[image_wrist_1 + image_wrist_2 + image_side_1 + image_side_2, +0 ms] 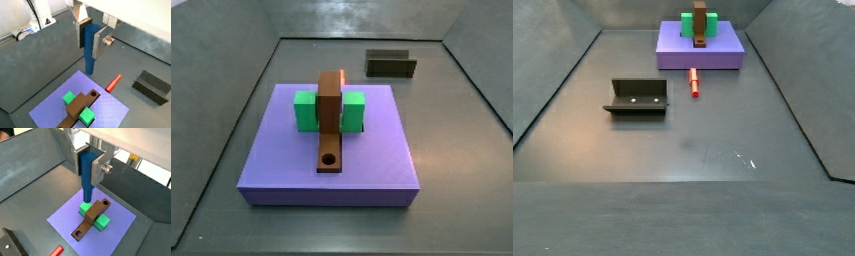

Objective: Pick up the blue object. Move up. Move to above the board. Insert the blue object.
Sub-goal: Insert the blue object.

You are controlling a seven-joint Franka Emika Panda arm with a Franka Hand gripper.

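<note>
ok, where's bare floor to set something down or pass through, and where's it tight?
Widest bare patch: grey floor in front of the dark L-shaped fixture, out to the walls. Also a strip between fixture and right wall. Crowded: the lavender slab carrying the green block and brown board, a red stick alongside. The hand holds the slim dark blue peg above the slab.

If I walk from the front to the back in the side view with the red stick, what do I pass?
Fixture, red stick, purple slab, green block. The gripper is out of this view; a wrist view shows it holding the blue object.
</note>
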